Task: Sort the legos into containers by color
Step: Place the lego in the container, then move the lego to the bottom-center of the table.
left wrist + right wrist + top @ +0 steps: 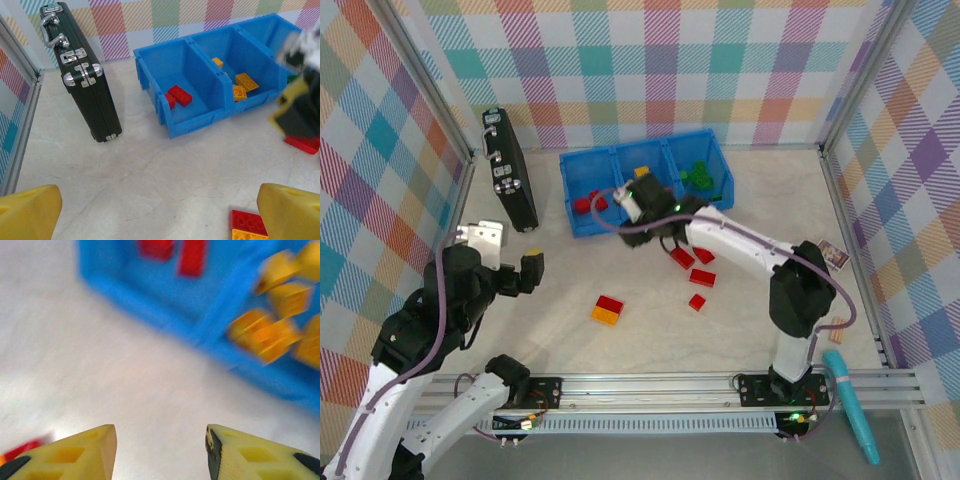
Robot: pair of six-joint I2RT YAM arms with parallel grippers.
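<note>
The blue containers (582, 222) stand at the back middle, three joined bins. Red legos (179, 95) lie in the left bin, yellow ones (245, 82) in the middle, green ones (698, 175) in the right. My right gripper (655, 228) hovers just in front of the tray, open and empty (160, 437), the view blurred. Several red legos (695, 268) lie on the table beside it. A red and an orange brick (608, 308) lie side by side nearer the front. My left gripper (525, 270) is open over bare table (160, 210), left of that pair.
A black case (510, 168) stands upright left of the tray. A teal pen-shaped tool (850, 405) lies at the front right rail. A small tan block (837, 322) and a card (833, 253) lie by the right wall.
</note>
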